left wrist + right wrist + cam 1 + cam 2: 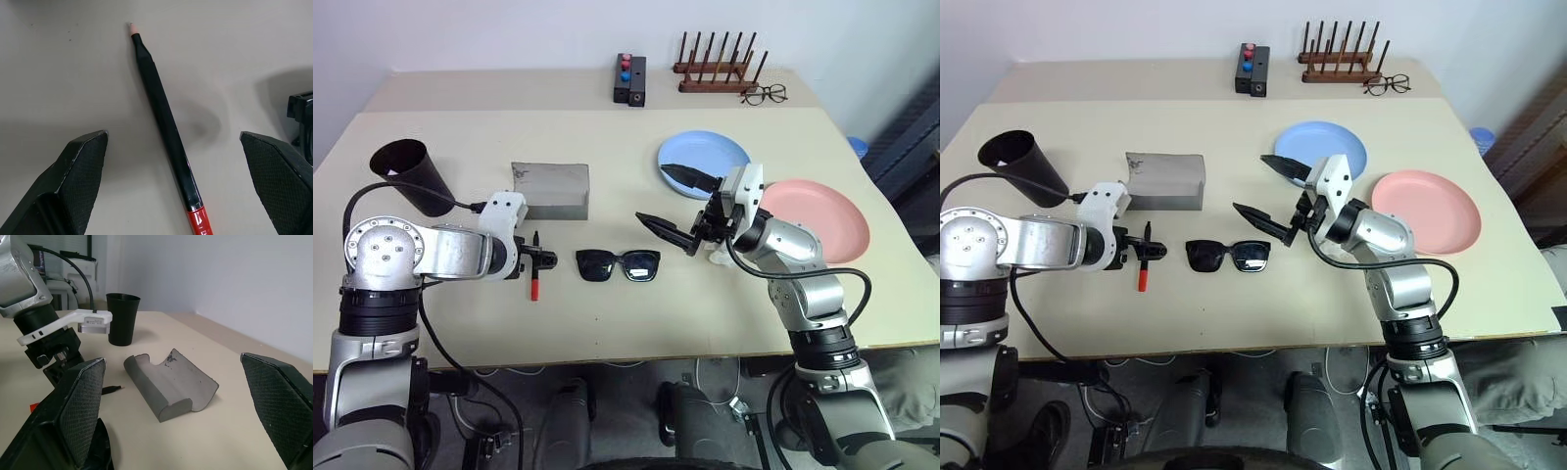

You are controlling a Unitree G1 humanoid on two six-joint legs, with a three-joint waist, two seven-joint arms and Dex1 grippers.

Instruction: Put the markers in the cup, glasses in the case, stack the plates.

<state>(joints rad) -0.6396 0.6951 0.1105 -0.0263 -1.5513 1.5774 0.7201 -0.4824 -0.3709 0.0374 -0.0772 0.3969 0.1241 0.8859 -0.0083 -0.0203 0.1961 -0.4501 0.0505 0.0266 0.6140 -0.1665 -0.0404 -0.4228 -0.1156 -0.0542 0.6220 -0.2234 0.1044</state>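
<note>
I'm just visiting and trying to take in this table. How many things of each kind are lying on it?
Plates: 2, light blue and pink
Marker: 1
Cup: 1
Sunglasses: 1
Grey case: 1
Clear spectacles: 1
Wooden rack: 1
Black box with buttons: 1
Total: 9

Head eyes overlook the table [607,323]; wrist cameras sit close (left faces down).

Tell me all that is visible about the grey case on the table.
The grey case looks felt-like, an open, curved trough with raised sides. One flap stands open, with a dark smudge near its notch. It lies flat on the table, between the black cup and the blue plate, behind the sunglasses. Nothing touches it.
</note>
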